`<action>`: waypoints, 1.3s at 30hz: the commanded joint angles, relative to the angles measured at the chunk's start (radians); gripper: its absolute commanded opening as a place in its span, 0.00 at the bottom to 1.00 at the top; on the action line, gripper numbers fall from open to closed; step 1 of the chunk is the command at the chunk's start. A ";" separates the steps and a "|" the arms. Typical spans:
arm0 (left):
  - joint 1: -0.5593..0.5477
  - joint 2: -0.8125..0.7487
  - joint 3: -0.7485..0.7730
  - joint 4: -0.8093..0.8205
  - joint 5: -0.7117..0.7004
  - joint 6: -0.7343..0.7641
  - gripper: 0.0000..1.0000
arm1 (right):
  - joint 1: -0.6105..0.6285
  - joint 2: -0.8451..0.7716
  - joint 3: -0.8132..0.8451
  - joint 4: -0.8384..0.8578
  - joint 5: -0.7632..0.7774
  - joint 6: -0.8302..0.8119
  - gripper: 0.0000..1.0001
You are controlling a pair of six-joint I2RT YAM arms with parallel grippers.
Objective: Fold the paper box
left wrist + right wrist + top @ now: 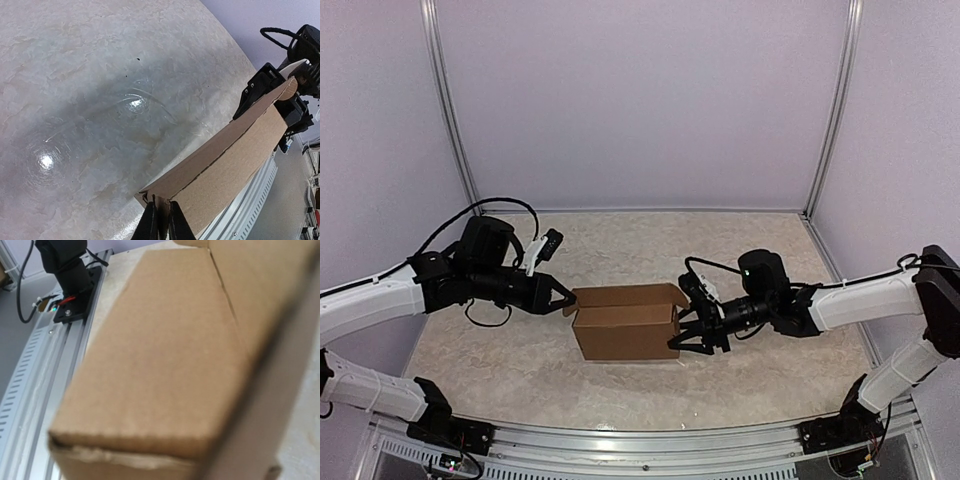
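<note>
The paper box [625,330] is a plain brown cardboard box held up in the air over mid-table, with a flap raised along its top edge. My left gripper [565,300] is at its left end, shut on a cardboard tab at the corner. In the left wrist view the black fingers [147,225] pinch that tab [161,212], and the box [235,155] runs away to the upper right. My right gripper [688,322] is at the right end, its jaws held wide against the box's end. The box [165,350] fills the right wrist view and hides the fingers.
The table [620,240] has a pale marbled surface. An aluminium rail [620,440] runs along the near edge, close to the box's front side, and shows as the rail [30,370] in the right wrist view. White walls enclose the back and both sides.
</note>
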 commanded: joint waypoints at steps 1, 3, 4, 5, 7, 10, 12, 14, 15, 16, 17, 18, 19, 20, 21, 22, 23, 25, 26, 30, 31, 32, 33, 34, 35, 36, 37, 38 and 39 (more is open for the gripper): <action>-0.021 0.021 0.040 -0.042 -0.043 0.026 0.06 | 0.004 0.013 -0.019 -0.003 0.027 -0.012 0.19; -0.032 0.027 0.052 -0.060 -0.061 0.033 0.03 | 0.007 0.013 -0.021 -0.002 0.040 -0.014 0.19; -0.037 0.029 0.059 -0.066 -0.071 0.034 0.02 | 0.009 0.013 -0.022 0.000 0.048 -0.015 0.19; -0.042 0.035 0.064 -0.074 -0.080 0.035 0.00 | 0.012 0.011 -0.023 0.002 0.057 -0.016 0.19; -0.050 0.045 0.078 -0.088 -0.097 0.031 0.00 | 0.021 0.009 -0.026 0.006 0.075 -0.024 0.19; -0.064 0.069 0.089 -0.096 -0.117 0.015 0.00 | 0.035 0.010 -0.039 0.032 0.121 -0.039 0.17; -0.073 0.086 0.096 -0.097 -0.131 0.002 0.00 | 0.045 0.008 -0.062 0.084 0.167 -0.043 0.17; -0.086 0.099 0.097 -0.092 -0.147 -0.011 0.00 | 0.050 0.009 -0.087 0.145 0.214 -0.039 0.16; -0.095 0.104 0.094 -0.085 -0.159 -0.019 0.00 | 0.051 0.011 -0.106 0.177 0.235 -0.036 0.16; -0.103 0.112 0.089 -0.073 -0.174 -0.027 0.00 | 0.056 0.014 -0.122 0.217 0.257 -0.030 0.16; -0.109 0.119 0.082 -0.058 -0.188 -0.036 0.00 | 0.058 0.020 -0.137 0.257 0.275 -0.023 0.16; -0.116 0.125 0.075 -0.041 -0.201 -0.046 0.00 | 0.062 0.030 -0.154 0.301 0.296 -0.019 0.15; -0.123 0.137 0.067 -0.023 -0.213 -0.059 0.00 | 0.066 0.040 -0.169 0.341 0.318 -0.016 0.15; -0.129 0.145 0.061 -0.006 -0.228 -0.072 0.00 | 0.070 0.053 -0.184 0.379 0.342 -0.012 0.14; -0.138 0.154 0.054 0.015 -0.241 -0.085 0.00 | 0.074 0.065 -0.201 0.424 0.364 -0.007 0.14; -0.146 0.160 0.049 0.028 -0.258 -0.095 0.00 | 0.078 0.079 -0.217 0.469 0.388 -0.002 0.15; -0.156 0.170 0.048 0.038 -0.277 -0.102 0.00 | 0.081 0.095 -0.235 0.514 0.408 0.003 0.16; -0.179 0.184 0.049 0.050 -0.317 -0.105 0.00 | 0.083 0.128 -0.260 0.592 0.438 0.012 0.17; -0.190 0.192 0.049 0.056 -0.337 -0.104 0.00 | 0.084 0.152 -0.269 0.635 0.449 0.016 0.16; -0.217 0.211 0.033 0.096 -0.397 -0.104 0.00 | 0.089 0.216 -0.290 0.743 0.483 0.035 0.15; -0.218 0.215 0.021 0.115 -0.394 -0.107 0.00 | 0.091 0.230 -0.296 0.767 0.494 0.039 0.15; -0.219 0.217 0.008 0.136 -0.390 -0.110 0.00 | 0.091 0.244 -0.301 0.790 0.504 0.042 0.15; -0.219 0.217 -0.014 0.157 -0.388 -0.115 0.00 | 0.091 0.256 -0.310 0.810 0.510 0.043 0.15; -0.219 0.217 -0.026 0.174 -0.392 -0.117 0.00 | 0.092 0.267 -0.315 0.827 0.517 0.046 0.15; -0.219 0.218 -0.037 0.187 -0.398 -0.118 0.00 | 0.092 0.277 -0.318 0.842 0.521 0.048 0.15; -0.219 0.218 -0.045 0.195 -0.407 -0.116 0.00 | 0.093 0.285 -0.322 0.853 0.524 0.051 0.15; -0.219 0.218 -0.054 0.206 -0.420 -0.115 0.00 | 0.092 0.293 -0.324 0.862 0.526 0.054 0.15; -0.219 0.219 -0.060 0.214 -0.428 -0.114 0.00 | 0.093 0.300 -0.326 0.871 0.526 0.057 0.15; -0.219 0.221 -0.065 0.223 -0.433 -0.113 0.00 | 0.093 0.306 -0.327 0.877 0.525 0.060 0.15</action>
